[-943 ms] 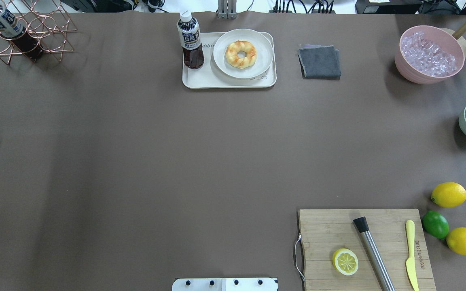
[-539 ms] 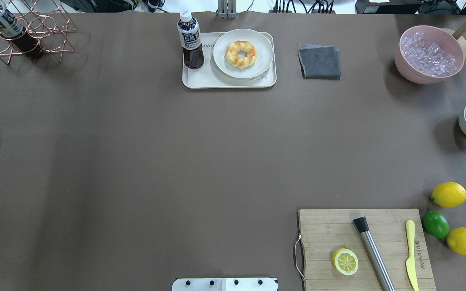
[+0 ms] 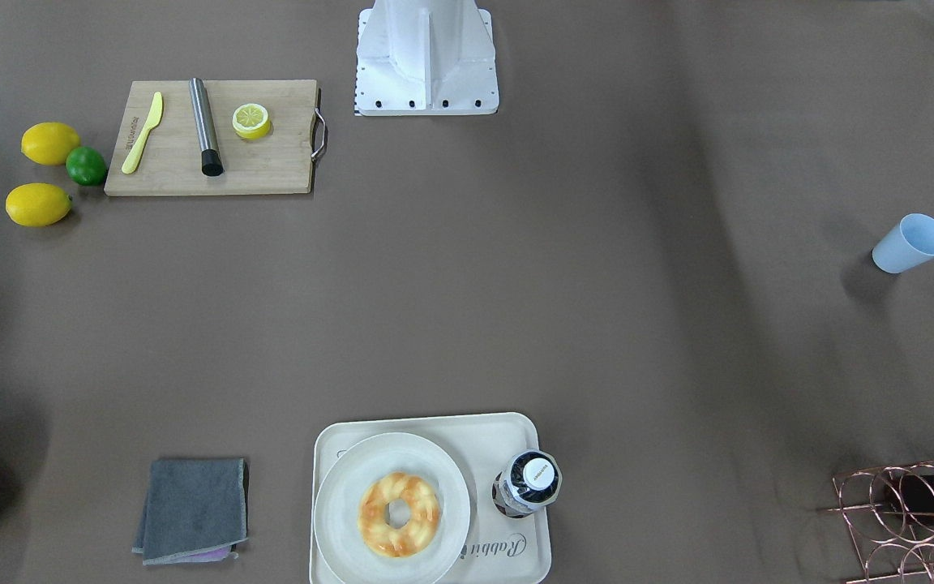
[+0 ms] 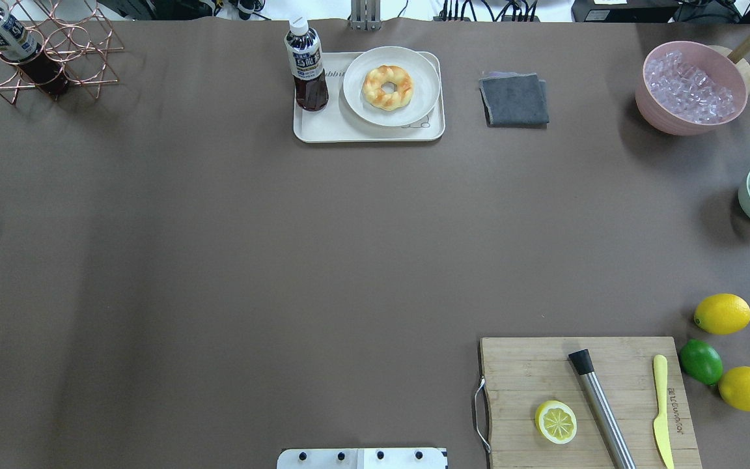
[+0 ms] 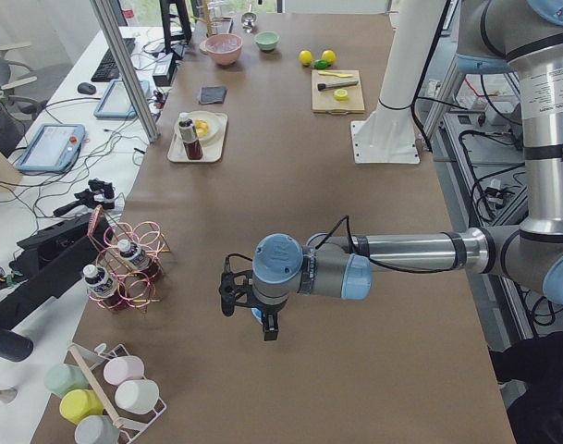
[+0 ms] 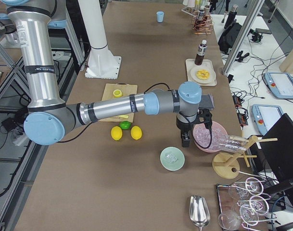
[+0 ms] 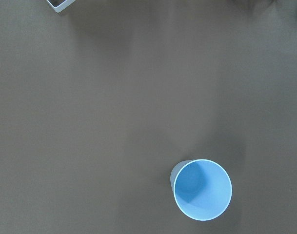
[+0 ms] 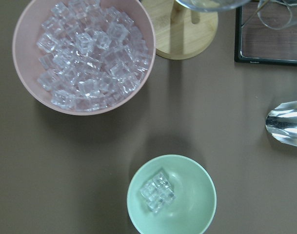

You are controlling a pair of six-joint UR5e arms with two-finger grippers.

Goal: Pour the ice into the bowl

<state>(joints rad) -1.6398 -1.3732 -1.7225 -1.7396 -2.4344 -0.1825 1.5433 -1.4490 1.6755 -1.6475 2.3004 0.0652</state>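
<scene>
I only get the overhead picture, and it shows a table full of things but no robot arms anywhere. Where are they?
Observer: The right arm reaches over the right end of the table. Its end hangs near the round pink tub and the round pale mint-green bowl.
Visitor: My picture cuts that bowl off. Is anything beside it?
Observer: A shiny metal scoop lies on the table close by.
Visitor: And the other arm?
Observer: The left arm stretches over the left end, above an upright light blue cup that looks empty.
</scene>
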